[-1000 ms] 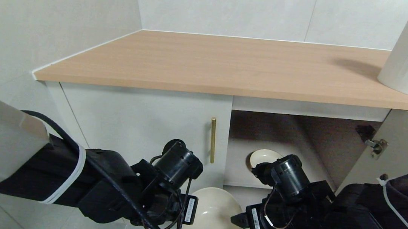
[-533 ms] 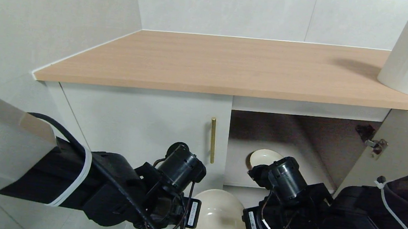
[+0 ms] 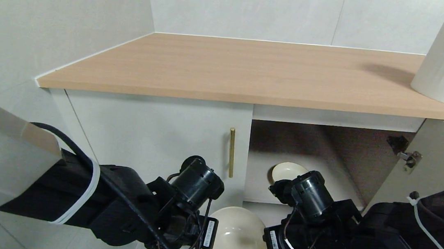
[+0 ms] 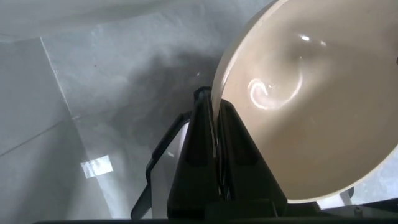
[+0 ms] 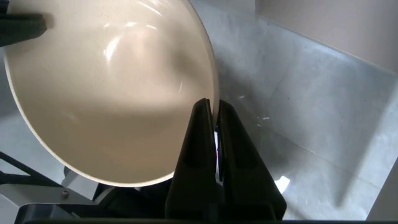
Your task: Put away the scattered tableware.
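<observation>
Nudged rightward, the bowl [image 3: 234, 241] sits pinched in both jaws before the cabinet [image 3: 155, 134] (dish [image 3: 286, 171] inside).

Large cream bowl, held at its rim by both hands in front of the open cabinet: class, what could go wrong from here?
1. The left hand and right hand each pinch only the thin rim of the large bowl, on opposite sides; uneven arm motion could twist it loose.
2. A small bowl sits inside the open cabinet; pushing the large one in could knock it.
</observation>
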Controlling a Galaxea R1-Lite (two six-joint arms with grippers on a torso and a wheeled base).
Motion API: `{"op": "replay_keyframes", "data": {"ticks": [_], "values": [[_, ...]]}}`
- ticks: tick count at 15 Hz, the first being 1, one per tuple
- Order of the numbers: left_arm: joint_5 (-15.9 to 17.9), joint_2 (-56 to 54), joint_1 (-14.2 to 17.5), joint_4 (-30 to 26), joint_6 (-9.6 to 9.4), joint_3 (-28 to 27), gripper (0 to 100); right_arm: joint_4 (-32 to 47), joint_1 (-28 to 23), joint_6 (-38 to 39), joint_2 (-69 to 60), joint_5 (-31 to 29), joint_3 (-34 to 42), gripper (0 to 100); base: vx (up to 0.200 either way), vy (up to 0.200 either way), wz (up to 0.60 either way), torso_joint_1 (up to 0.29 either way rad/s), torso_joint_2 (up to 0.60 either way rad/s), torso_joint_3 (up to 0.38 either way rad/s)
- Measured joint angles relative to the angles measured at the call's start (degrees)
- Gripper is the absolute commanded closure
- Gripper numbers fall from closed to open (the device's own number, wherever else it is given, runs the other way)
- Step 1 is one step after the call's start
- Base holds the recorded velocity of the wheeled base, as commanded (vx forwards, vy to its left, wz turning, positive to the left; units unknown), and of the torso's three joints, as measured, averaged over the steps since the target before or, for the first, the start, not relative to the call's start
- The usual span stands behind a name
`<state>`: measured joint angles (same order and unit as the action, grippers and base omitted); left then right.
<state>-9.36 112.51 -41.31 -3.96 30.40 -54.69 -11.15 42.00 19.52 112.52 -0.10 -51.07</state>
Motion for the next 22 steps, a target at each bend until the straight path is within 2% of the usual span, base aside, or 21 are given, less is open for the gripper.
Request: {"op": "replay_keyframes", "data": {"ticks": [8,13,16,19,22], "values": [[-0.2,0.1,0.0,-0.2,-0.05,0.0,0,0.3,0.0,-0.3,0.4,-0.7,0.0,100,0.0,0.0,0.0,0.0,0.0,0.0],[-0.2,-0.1,0.0,-0.2,-0.05,-0.1,0,4.1,-0.8,-2.2,1.8,-5.8,0.0,100,0.0,0.0,0.0,0.0,0.0,0.0],[-0.1,-0.3,0.0,-0.2,0.02,-0.1,0,5.4,-4.1,-3.0,2.0,-8.6,-0.1,100,0.0,0.0,0.0,0.0,0.0,0.0],[-0.1,-0.9,0.0,-0.2,0.05,0.0,0,5.6,-10.5,-2.4,2.3,-10.0,-1.8,100,0.0,0.0,0.0,0.0,0.0,0.0],[-0.2,-1.3,0.0,-0.2,0.05,0.0,0,5.5,-15.6,5.6,3.5,-9.9,-6.6,100,0.0,0.0,0.0,0.0,0.0,0.0]]}}
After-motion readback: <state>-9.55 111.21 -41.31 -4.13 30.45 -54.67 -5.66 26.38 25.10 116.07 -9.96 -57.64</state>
